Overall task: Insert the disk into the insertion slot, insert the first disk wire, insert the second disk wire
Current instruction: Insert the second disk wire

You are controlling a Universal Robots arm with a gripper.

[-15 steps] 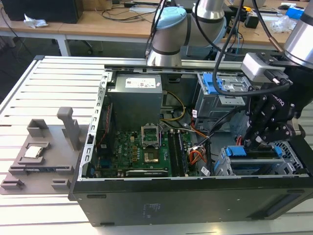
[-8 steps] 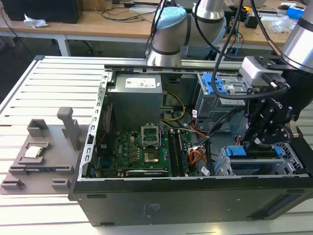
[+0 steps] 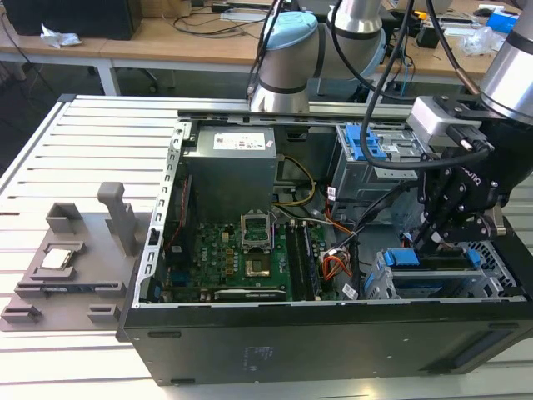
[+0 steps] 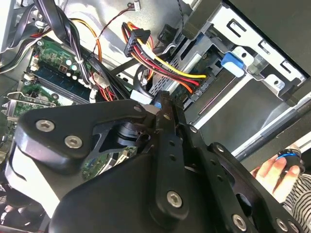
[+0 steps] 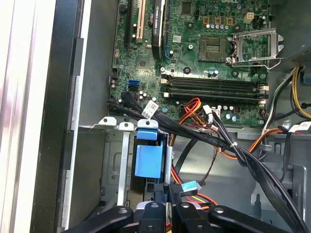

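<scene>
Robot gripper lowered into an open computer case, at the drive cage.

The disk (blue-framed) sits inside the insertion slot at the exterior view's right. In both wrist views the black fingers appear pressed together at the disk's connector end, beside red, yellow and black wires; anything pinched between them is hidden. A green motherboard lies nearby.

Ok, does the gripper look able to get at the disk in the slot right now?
Probably yes. In the exterior view the gripper hangs right over the disk, which lies in the slot with its top side open. The wires beside it run close and might snag.
</scene>
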